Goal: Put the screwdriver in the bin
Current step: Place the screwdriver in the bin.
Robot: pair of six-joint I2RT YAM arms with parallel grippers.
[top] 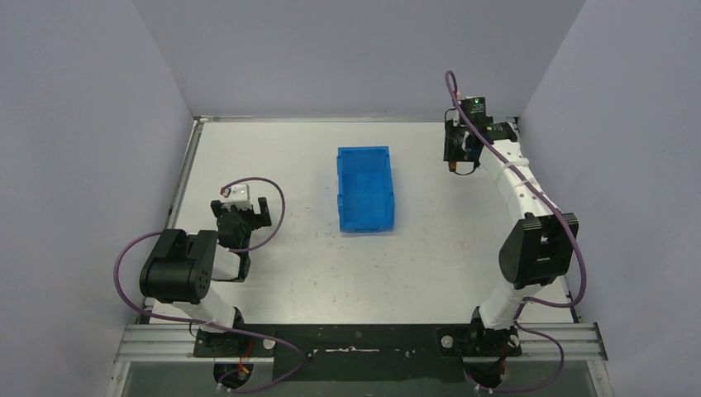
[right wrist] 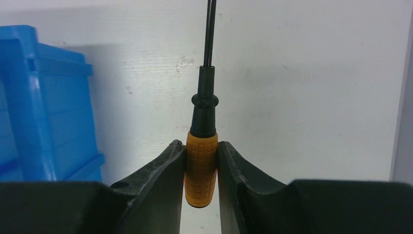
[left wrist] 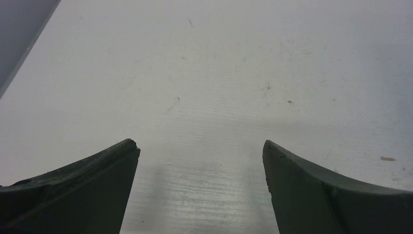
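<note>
In the right wrist view the screwdriver (right wrist: 201, 161) has an orange gridded handle pinched between my right gripper's (right wrist: 201, 148) two black fingers, its black collar and thin shaft pointing away up the frame. The blue bin (right wrist: 44, 107) stands to its left in that view. From above, the bin (top: 364, 188) sits mid-table and my right gripper (top: 460, 165) hangs at the far right, right of the bin; only a speck of orange shows there. My left gripper (top: 241, 208) is at the left of the table, open, with bare table between its fingers (left wrist: 97, 180).
Purple-grey walls close in the table on the left, back and right. A raised metal rim (top: 186, 169) runs along the table's left edge. Cables loop off both arms.
</note>
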